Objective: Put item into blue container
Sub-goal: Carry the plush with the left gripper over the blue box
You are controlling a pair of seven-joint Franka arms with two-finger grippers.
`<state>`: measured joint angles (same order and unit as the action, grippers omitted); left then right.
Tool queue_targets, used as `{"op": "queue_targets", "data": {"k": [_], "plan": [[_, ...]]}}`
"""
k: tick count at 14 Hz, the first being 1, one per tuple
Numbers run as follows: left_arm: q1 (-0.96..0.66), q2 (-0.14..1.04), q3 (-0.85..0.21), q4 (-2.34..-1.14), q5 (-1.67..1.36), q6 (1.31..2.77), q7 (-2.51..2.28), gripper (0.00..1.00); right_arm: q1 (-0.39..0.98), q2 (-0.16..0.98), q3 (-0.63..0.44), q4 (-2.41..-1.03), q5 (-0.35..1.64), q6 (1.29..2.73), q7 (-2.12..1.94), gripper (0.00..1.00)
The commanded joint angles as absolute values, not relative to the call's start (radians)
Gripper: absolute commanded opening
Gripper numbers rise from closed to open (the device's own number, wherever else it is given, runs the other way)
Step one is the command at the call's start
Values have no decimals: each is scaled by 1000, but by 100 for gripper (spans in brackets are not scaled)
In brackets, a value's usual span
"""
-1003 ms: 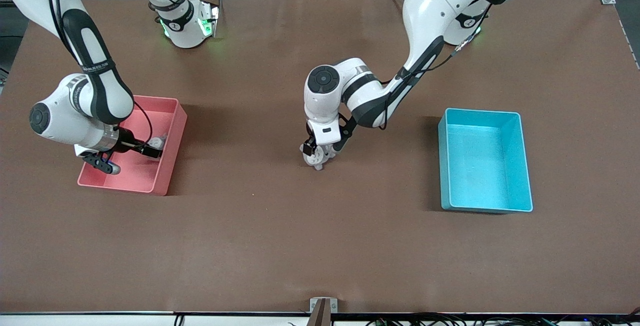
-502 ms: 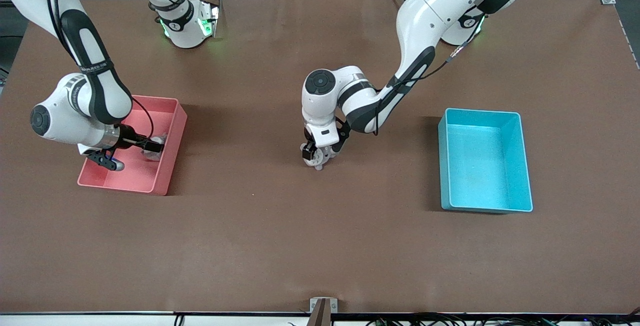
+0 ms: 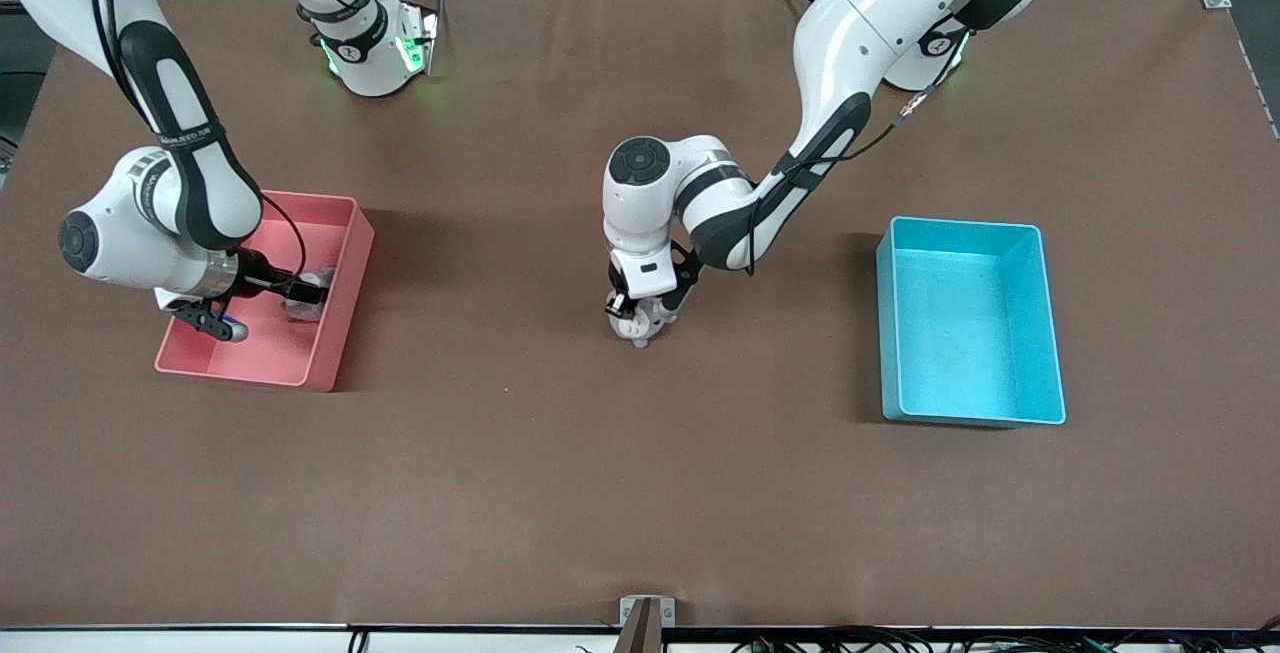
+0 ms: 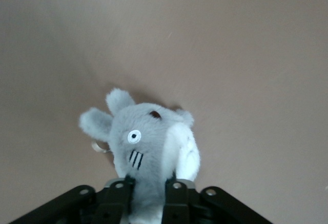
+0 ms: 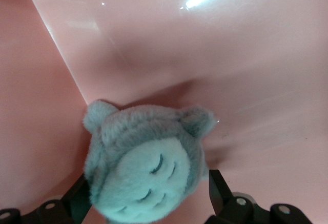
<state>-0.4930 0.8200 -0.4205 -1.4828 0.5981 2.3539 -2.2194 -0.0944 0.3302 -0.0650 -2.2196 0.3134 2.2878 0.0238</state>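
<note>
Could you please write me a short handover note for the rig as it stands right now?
Left gripper: shut on a grey plush, mid-table on the cloth.
Right gripper: fingers open, down in the pink bin around a second plush.
Blue container: toward the left arm's end, nothing in it.
Done: left grasp made.
Left: lift, carry to the blue container, release.

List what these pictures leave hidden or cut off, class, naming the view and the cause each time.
- Front view: the grey plush toy is mostly covered by the left gripper.
- Left wrist view: the toy's lower body is hidden by the fingers.
- Front view: the plush in the pink bin is hidden by the right gripper.
- Right wrist view: that plush is cut off by the frame edge.
</note>
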Motion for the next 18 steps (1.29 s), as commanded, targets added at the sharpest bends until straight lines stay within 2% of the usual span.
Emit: {"op": "queue_targets", "data": {"k": [1,3,5,9,11,13,15,18], "plan": [[-430,708,-434,-1497,609,2251,-2110,0,-112,334,-54,-2223,344,2295,-6,78],[-361,637,-458,-1503,563,2189,-1970,0,-110,334,-54,-2223,344,2293,-6,63],[-237,582,-527,-1502,461,2105,-1730,0,-110,334,-54,-2223,344,2292,-6,56],[-25,508,-601,-1502,362,1950,-1355,0,-109,334,-54,-2217,344,2287,-5,18],[58,503,-615,-1503,359,1881,-1211,0,-109,333,-54,-2194,344,2267,-5,6],[129,506,-615,-1508,359,1821,-1027,0,-113,331,-55,-2139,342,2183,-6,1],[207,509,-614,-1540,364,1818,-918,0,-121,325,-58,-2070,334,2091,0,1],[282,535,-611,-1577,394,1827,-815,5,-121,318,-74,-1885,280,1856,24,0]]}}
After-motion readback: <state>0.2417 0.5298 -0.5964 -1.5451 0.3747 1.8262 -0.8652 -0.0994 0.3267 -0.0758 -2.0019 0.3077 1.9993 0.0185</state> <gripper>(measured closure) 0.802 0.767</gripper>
